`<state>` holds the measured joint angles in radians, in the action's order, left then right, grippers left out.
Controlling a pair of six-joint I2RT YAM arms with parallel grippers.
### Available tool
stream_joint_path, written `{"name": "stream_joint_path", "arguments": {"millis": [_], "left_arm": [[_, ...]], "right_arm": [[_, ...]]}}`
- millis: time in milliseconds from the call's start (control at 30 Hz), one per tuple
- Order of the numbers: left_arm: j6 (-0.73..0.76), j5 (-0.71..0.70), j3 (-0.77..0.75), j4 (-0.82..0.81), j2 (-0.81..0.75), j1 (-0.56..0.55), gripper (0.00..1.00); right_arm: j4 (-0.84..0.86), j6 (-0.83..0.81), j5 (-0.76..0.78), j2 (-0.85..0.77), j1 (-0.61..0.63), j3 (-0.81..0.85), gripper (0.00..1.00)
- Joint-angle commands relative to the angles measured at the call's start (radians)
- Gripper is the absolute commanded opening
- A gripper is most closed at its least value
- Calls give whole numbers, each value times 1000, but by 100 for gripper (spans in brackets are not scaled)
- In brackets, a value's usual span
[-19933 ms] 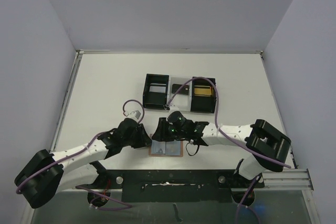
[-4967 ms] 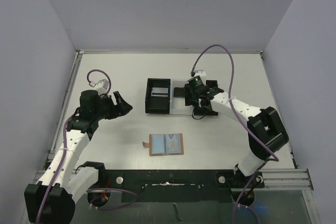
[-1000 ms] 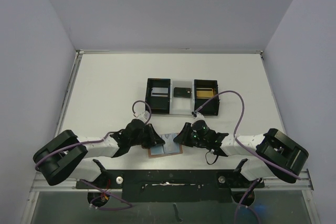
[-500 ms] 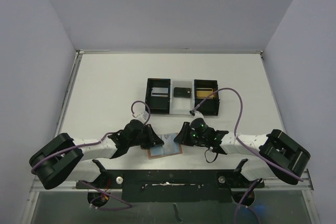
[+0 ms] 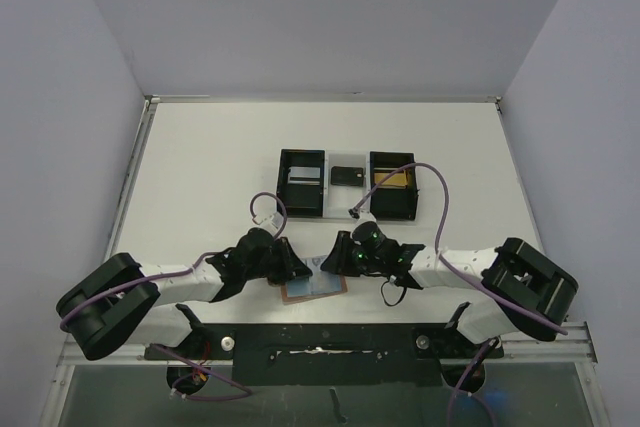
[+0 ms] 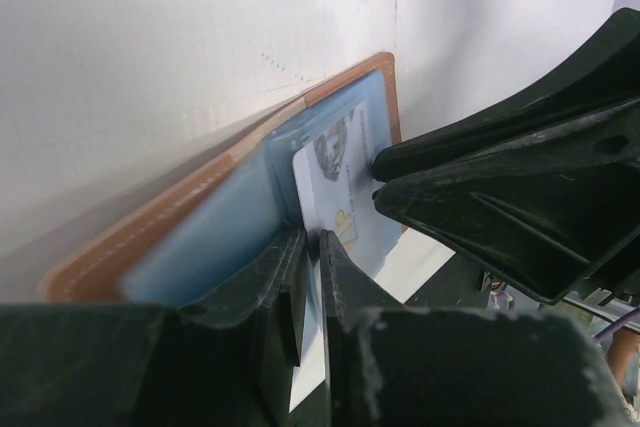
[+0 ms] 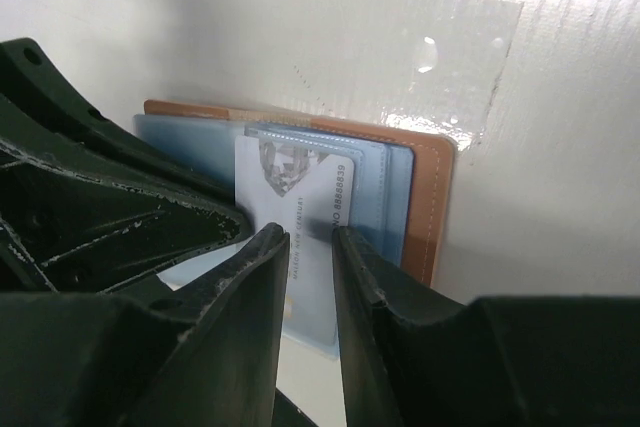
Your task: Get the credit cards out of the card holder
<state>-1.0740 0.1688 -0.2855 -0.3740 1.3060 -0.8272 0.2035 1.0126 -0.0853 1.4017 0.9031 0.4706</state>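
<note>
While spread open at lower centre of the overhead frame: tan card holder (image 5: pixel 316 296) on the white worktop (image 5: pixel 200 167), a claw at either side.
Left claw (image 6: pixel 313 239) closed to a thin slit, tips on the edge of a pale printed card (image 7: pixel 300 197) half out of its pocket; right claw (image 7: pixel 308 237) narrowly parted, tips over that card. Silver-grey card (image 5: pixel 300 176), black card (image 5: pixel 347 175) and gold card (image 5: pixel 391 179) one per compartment of the black tray (image 5: pixel 279 183), upper centre.

Tan-brown card holder (image 7: pixel 430 197), light blue lining; silver-grey credit card (image 7: pixel 300 212); black tray (image 5: pixel 281 187).
</note>
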Motion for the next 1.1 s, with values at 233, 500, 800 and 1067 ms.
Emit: {"name": "stream_joint_path", "arguments": {"millis": [233,500,800,1067], "left_arm": [[-78,68,42,-205,17,11,21],[-116,35,74,-225,0,14,6],[-79,-3,93,-89,-123,33,4],[-16,-3,66,34,-171,54,4]], "right_arm": [[26,82,52,31,10,-41,27],[16,84,64,27,11,-45,27],[-11,78,79,21,10,-42,26],[-35,38,70,17,10,-5,25]]}}
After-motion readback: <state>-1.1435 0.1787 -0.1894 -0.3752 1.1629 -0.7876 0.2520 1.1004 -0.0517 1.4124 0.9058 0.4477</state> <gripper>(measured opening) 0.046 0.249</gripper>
